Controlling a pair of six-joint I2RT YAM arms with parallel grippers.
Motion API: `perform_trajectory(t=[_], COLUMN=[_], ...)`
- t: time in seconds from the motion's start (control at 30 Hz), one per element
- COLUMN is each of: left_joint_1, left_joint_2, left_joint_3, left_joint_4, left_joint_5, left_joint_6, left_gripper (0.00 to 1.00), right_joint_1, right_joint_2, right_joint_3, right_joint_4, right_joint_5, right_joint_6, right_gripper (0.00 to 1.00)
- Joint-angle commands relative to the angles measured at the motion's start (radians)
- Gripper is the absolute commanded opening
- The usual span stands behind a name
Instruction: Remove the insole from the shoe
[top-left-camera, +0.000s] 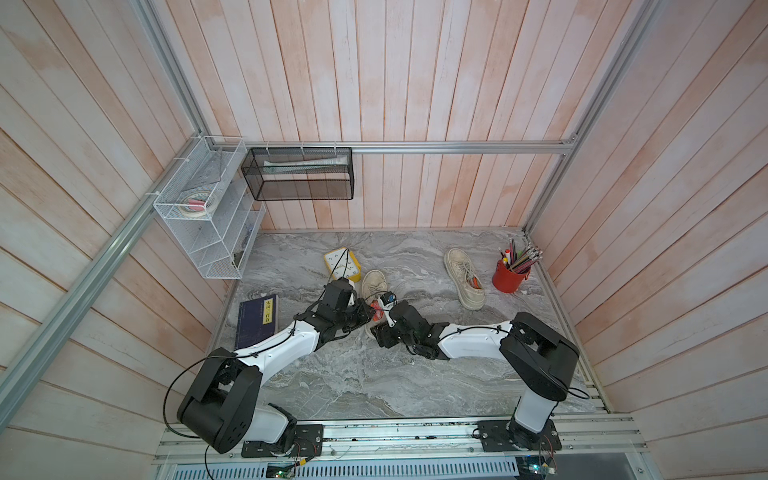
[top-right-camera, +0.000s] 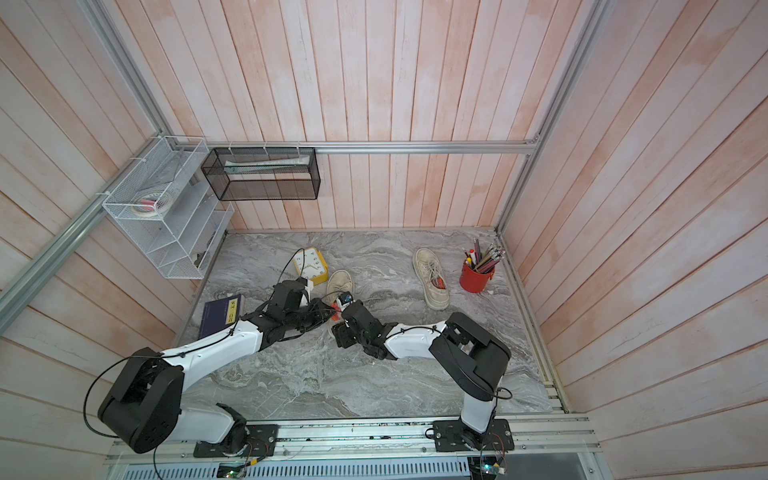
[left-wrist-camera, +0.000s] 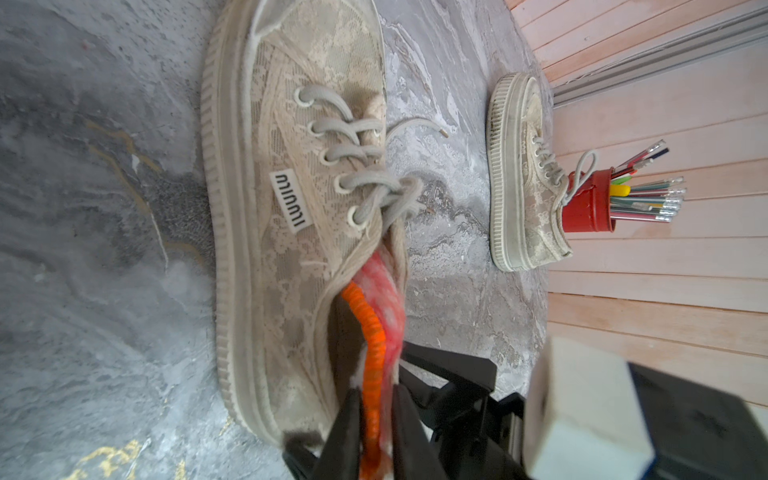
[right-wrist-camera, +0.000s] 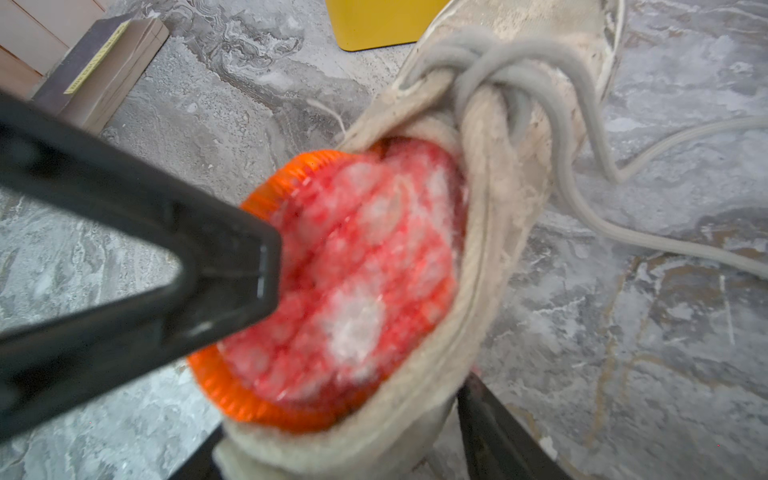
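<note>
Your left fingers (left-wrist-camera: 345, 432) are pinched together on the insole (left-wrist-camera: 388, 299), gripping its orange ribbed rim at the heel end, which sticks out of the shoe (left-wrist-camera: 286, 174). The insole top is fuzzy red-white fleece, curled, and the rest sits inside under the tongue. Your right fingers (right-wrist-camera: 494, 440) sit wide, clamped either side of the shoe's heel. The shoe is beige lace mesh with grey laces and a ribbed rubber sole, on the grey marbled desk (top-left-camera: 353, 386). Farther back there's a matching second shoe (top-left-camera: 463, 278), with a red cup (top-left-camera: 509, 276) of pencils just beside it.
</note>
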Motion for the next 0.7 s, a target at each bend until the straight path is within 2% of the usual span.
perform_trajectory(t=[0.0, 0.17, 0.4, 0.67], left_joint_1=[0.003, 0.008, 0.056, 0.098], left_joint_2=[-0.003, -0.045, -0.140, -0.238], left_joint_3=[-0.020, -0.026, -0.084, -0.142], left_joint_4=[0.028, 0.091, 0.197, 0.224], left_joint_5=[0.027, 0.047, 0.085, 0.107], left_joint_6=[-0.001, -0.081, -0.276, -0.396], left_gripper=[0.11, 0.00, 0.00, 0.00], right_joint_1=[-0.011, -0.023, -0.058, -0.100], right_joint_2=[0.049, 0.060, 0.105, 0.145], right_joint_3=[0.018, 0.022, 0.051, 0.089], right_joint_4=[-0.043, -0.022, 0.043, 0.083], right_joint_5=[-0.013, 0.006, 0.040, 0.100], right_joint_6=[0.026, 0.087, 0.175, 0.229], right_gripper=[0.69, 0.68, 0.68, 0.68])
